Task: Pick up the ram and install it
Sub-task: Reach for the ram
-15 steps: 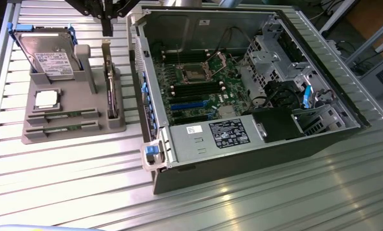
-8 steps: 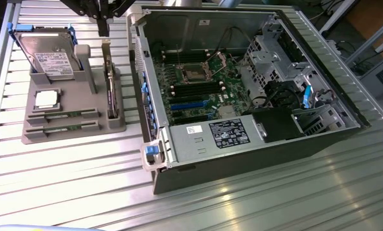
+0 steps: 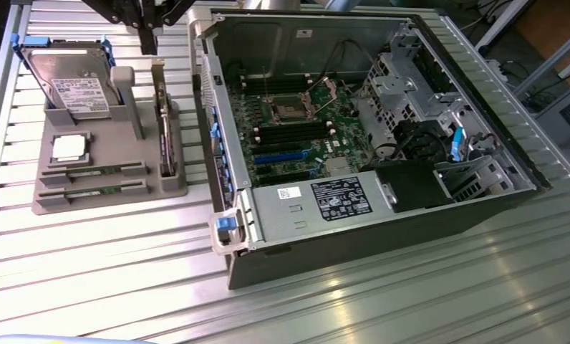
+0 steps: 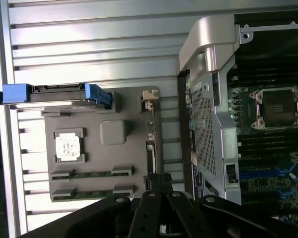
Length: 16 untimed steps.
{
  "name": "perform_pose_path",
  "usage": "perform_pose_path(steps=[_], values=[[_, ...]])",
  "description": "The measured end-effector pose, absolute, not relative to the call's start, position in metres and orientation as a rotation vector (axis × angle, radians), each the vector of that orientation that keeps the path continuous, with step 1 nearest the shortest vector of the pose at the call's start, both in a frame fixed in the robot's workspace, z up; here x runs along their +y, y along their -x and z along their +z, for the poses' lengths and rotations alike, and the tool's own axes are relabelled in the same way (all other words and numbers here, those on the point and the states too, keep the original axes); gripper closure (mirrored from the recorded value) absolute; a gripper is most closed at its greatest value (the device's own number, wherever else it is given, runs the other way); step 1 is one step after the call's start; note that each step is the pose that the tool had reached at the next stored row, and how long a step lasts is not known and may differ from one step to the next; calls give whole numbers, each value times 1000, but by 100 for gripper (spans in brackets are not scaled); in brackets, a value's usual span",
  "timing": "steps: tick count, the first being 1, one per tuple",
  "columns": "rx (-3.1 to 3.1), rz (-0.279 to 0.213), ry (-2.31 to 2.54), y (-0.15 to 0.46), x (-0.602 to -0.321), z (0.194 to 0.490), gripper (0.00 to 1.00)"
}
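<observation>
Above the gray holder (image 3: 122,89), the gripper (image 3: 150,49) hangs with fingers pinched together on nothing, near the upright dark card (image 3: 162,122). One ram stick (image 3: 94,173) and a second ram stick (image 3: 92,192) lie in its slots (the hard drive (image 3: 75,86) and power supply (image 3: 333,197) labels are unreadable).

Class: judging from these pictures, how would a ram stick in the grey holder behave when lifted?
Probably stiff and light: the ram is a thin, narrow board. Likely fragile, being bare circuit board. It seems to sit edge-up in a slot of the grey holder, so it may tip once freed.
</observation>
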<state>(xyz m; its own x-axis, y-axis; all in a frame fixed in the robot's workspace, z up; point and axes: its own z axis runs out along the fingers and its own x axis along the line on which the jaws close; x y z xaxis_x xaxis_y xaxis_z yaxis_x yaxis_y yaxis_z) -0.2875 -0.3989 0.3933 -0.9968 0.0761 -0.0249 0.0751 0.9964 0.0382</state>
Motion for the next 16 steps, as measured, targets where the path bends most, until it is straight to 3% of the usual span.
perform_pose_path(steps=[16], values=[[3112,54,-118,301,-399,393,90]])
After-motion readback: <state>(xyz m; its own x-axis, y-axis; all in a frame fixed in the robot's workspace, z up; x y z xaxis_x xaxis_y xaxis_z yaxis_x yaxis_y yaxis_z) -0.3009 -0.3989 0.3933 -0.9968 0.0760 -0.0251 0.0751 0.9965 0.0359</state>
